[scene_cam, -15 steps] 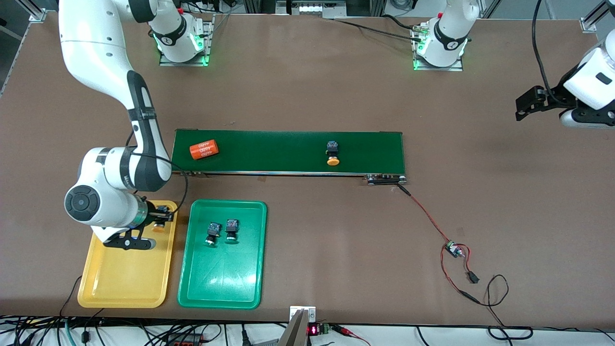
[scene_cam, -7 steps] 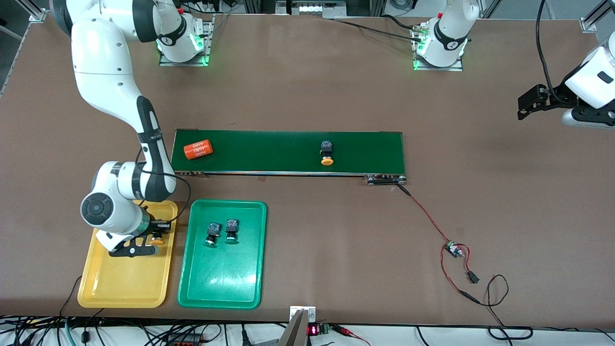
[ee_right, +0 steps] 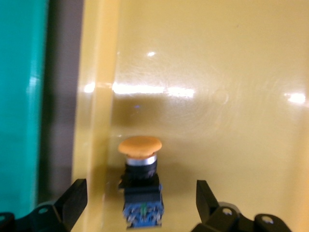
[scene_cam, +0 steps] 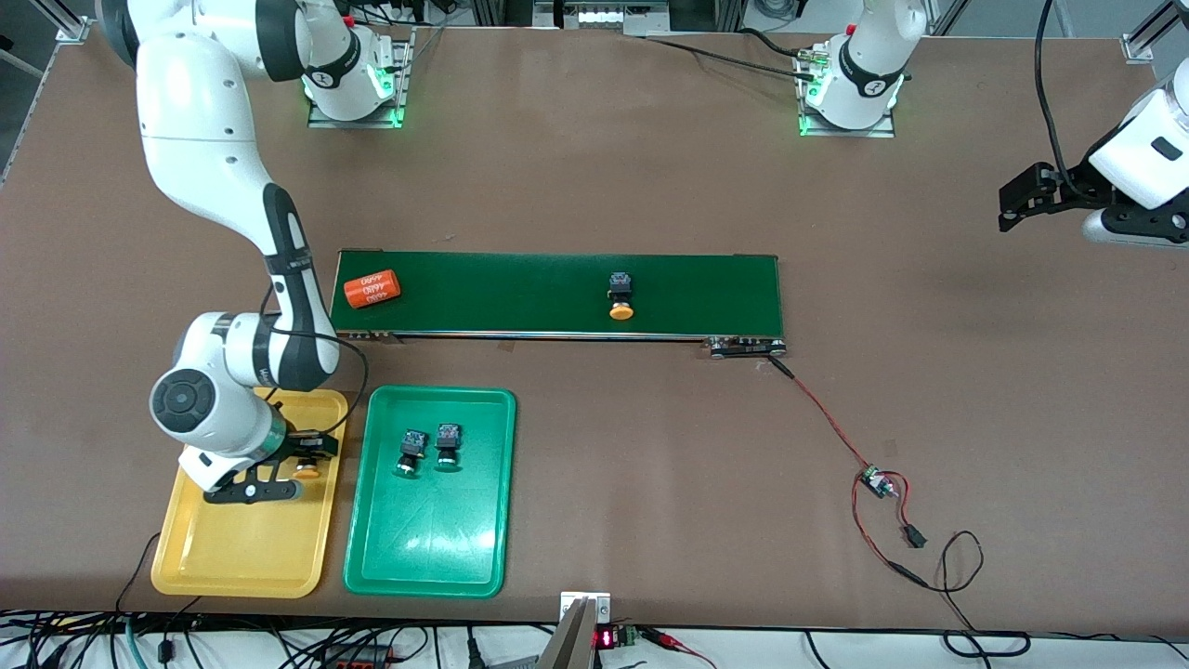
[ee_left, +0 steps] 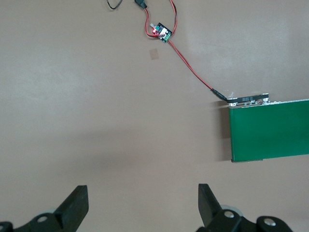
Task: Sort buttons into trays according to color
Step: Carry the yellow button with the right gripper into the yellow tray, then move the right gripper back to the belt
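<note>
Right gripper (ee_right: pixel 140 205): jaws wide apart around orange-capped push-button (ee_right: pixel 140 183) lying in yellow plastic tray (scene_cam: pixel 237 548). Left gripper (ee_left: pixel 142 203): waits, jaws open, empty, over brown tabletop (scene_cam: pixel 650 167).

I see both arms in glossy white shells with black joint bands. Right arm (scene_cam: pixel 279 251): a black cable runs along its forearm, a round dark-grey cap covers the wrist joint. Both bases glow green. Gripper fingers (ee_right: pixel 72 198) are matte black with screw holes.
</note>
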`<state>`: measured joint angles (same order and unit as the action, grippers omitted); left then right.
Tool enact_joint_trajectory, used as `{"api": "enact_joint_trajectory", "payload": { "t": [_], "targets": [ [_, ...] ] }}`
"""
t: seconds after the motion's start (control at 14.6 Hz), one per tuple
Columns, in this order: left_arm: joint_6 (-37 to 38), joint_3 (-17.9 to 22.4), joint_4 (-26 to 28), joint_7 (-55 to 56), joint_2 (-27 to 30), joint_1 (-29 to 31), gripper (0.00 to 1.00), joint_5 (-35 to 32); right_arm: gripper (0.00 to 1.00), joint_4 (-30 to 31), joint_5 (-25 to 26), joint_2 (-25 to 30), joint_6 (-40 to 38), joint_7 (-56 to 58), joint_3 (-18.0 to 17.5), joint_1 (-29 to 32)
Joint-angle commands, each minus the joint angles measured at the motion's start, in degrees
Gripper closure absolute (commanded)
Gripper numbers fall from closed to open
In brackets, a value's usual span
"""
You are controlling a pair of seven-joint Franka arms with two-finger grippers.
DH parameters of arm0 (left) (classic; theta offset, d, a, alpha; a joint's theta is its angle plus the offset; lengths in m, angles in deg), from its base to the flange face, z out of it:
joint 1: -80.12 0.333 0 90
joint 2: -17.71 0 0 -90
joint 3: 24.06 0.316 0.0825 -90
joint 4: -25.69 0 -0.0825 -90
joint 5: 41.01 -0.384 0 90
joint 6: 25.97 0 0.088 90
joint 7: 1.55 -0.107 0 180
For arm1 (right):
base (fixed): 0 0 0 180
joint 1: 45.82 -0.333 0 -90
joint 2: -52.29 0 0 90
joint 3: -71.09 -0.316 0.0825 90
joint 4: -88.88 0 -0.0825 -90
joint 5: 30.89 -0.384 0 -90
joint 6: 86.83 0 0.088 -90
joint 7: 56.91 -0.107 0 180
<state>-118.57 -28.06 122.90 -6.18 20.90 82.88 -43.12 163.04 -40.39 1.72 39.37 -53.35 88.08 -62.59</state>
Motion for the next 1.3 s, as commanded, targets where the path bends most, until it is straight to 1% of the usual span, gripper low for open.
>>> {"api": "enact_joint_trajectory", "payload": {
  "t": [0.0,0.21,0.34,0.75,1.23],
  "targets": [
    [0.40,-0.13,-3.60,-1.17,-2.21,0.15,0.00,-0.08,0.00,0.89,0.18,8.53,-8.67,-0.13,-1.09,-0.36],
    [0.40,-0.13,-4.13,-1.17,-2.49,-0.03,0.00,-0.08,0.00,1.07,0.00,12.85,-13.59,-2.76,-1.09,-2.64],
    [0.40,-0.13,-4.13,-1.17,-2.49,-0.21,0.00,-0.08,0.00,1.15,-0.08,14.44,-16.24,-5.83,-1.35,-4.84],
    [0.40,-0.13,-4.22,-1.08,-2.84,-0.03,0.00,-0.08,0.00,2.47,-0.26,14.80,-16.69,-16.90,-1.35,-13.10],
    [0.40,-0.13,-4.22,-0.65,-2.93,-0.29,0.00,-0.08,0.00,2.38,-0.26,14.53,-16.60,-30.87,-1.35,-24.17]
  ]
}}
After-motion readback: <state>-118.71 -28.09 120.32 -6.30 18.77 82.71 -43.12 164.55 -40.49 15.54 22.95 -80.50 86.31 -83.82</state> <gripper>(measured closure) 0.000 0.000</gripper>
